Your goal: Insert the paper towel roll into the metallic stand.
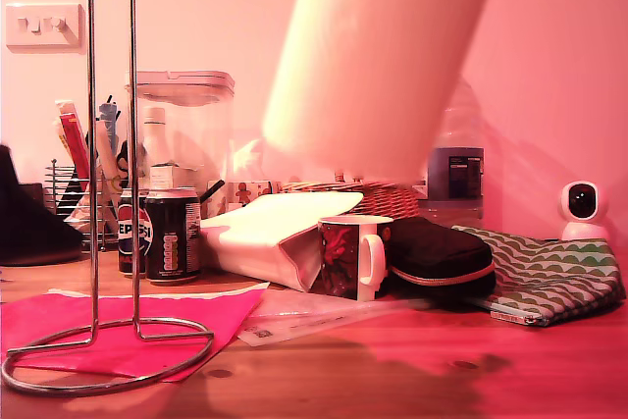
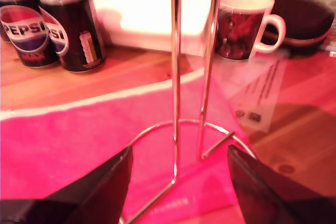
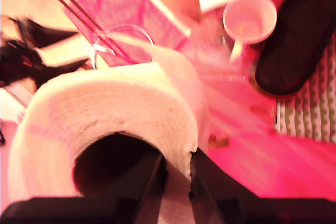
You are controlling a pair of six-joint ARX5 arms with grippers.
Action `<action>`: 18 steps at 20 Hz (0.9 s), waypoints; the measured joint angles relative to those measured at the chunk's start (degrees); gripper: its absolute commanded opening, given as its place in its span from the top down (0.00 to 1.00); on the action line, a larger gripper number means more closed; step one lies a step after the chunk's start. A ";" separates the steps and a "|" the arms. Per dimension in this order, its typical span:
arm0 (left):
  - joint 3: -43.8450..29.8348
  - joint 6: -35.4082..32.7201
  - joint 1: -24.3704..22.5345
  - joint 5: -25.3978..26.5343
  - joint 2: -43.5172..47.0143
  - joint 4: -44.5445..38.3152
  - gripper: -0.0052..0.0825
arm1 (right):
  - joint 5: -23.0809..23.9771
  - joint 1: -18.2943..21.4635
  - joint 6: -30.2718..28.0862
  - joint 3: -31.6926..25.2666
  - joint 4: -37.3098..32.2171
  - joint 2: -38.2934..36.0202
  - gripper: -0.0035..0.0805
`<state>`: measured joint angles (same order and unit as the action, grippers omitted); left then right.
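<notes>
The metallic stand [image 1: 110, 144] rises at the exterior view's left as a tall chrome hairpin on a round wire ring, set on a pink sheet. In the first wrist view its two rods [image 2: 176, 77] stand between the dark fingers of my first gripper [image 2: 178, 182], which is open and close to the ring base. The paper towel roll [image 1: 373, 56] hangs tilted in the air, above the table's middle. My second gripper [image 3: 176, 182] is shut on the roll's wall [image 3: 121, 103], one finger inside the core. The stand [image 3: 123, 40] lies beyond and below the roll.
Behind the stand are two Pepsi cans [image 1: 162, 233] and a utensil rack [image 1: 83, 193]. A white bag [image 1: 270, 233], a mug [image 1: 353, 257], a dark pouch [image 1: 437, 252] and a patterned pouch [image 1: 549, 277] crowd the middle and the exterior view's right. A small camera [image 1: 584, 208] sits far right.
</notes>
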<state>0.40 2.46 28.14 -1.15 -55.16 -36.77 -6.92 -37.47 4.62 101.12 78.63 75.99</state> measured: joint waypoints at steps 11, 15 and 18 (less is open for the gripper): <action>2.93 -1.60 0.00 0.00 -21.88 -15.67 0.56 | -0.02 0.00 1.40 1.49 0.07 0.00 0.97; 5.92 -3.41 -0.02 -0.11 -27.91 -18.27 0.63 | -0.04 0.00 1.84 4.44 0.07 0.00 0.97; 5.95 -3.91 0.00 -0.52 -29.18 -18.56 0.85 | -0.20 0.00 2.67 5.29 0.11 0.00 0.97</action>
<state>6.35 -1.45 28.14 -1.67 -84.34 -55.33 -7.11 -37.47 7.29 106.41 78.74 75.99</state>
